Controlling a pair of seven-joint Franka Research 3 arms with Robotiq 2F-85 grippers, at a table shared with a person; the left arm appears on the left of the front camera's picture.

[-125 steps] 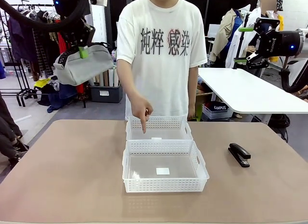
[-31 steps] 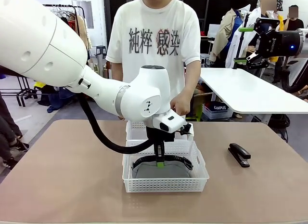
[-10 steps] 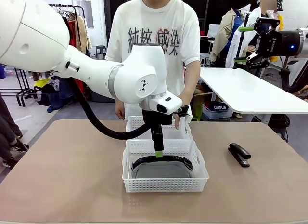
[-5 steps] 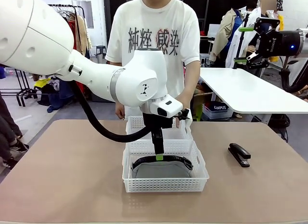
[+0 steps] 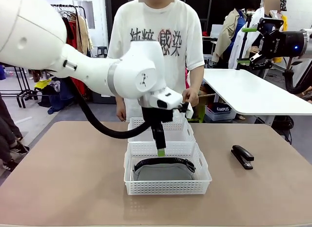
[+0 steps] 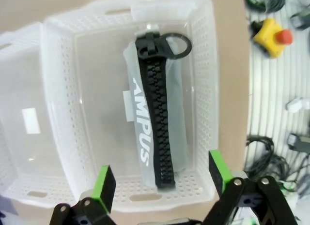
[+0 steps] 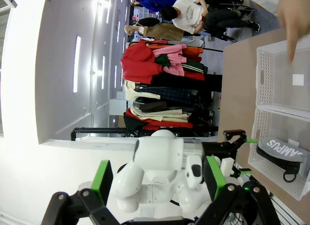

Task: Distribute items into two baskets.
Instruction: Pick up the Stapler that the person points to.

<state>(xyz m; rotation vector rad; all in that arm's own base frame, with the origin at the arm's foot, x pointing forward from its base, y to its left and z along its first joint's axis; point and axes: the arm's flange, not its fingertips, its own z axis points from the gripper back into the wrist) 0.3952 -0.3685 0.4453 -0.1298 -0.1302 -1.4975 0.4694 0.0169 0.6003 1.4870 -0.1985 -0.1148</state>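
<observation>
Pouch-placing looks finished: the left pincer (image 5: 161, 150) hangs spread and empty just above the near basket (image 5: 165, 189), where the grey pouch (image 5: 163, 171) lies flat, zipper up. The far basket (image 5: 168, 123), touching it, holds nothing yet. Next, I judge, the stapler (image 5: 242, 156), lying off to the right on the tan surface (image 5: 73, 163), wants fetching. The right pincer (image 5: 247, 46), parted and idle, hangs high. A clothes rack (image 7: 160, 75) and a white table (image 5: 253, 92) stand behind.

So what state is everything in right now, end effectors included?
Near basket: holds the pouch.
Far basket: empty except a label.
Pouch: zipped shut, lying flat.
Stapler: closed, on the table.
Left end effector: open, above the pouch.
Right end effector: open, raised aside.
</observation>
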